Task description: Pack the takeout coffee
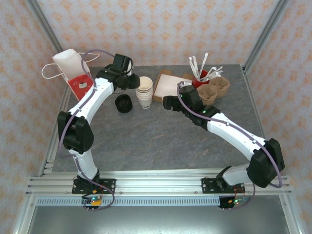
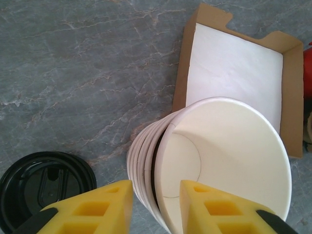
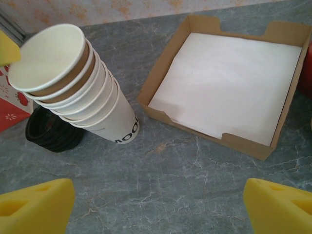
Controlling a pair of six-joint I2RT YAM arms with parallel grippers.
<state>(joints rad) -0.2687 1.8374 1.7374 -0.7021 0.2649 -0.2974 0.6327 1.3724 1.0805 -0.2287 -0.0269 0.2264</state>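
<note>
No lidded takeout coffee is in view. A leaning stack of lidless paper cups (image 1: 145,91) stands mid-table; its top cup (image 3: 46,56) has tan-brown sides and sits tilted, lifted a little off the others. My left gripper (image 2: 156,204) is at that cup's rim, one yellow finger (image 2: 219,207) inside the top cup (image 2: 234,146), the other outside the rims, closing on the cup wall. A stack of black lids (image 2: 44,187) lies just left of the cups. My right gripper (image 3: 158,204) hovers open over bare table to the right of the cups.
A white-and-red gift bag (image 1: 73,73) stands at the back left. A cardboard tray of white napkins (image 3: 229,83) lies right of the cups. To the right of it are a red cup of stirrers (image 1: 201,75) and a pulp cup carrier (image 1: 214,90).
</note>
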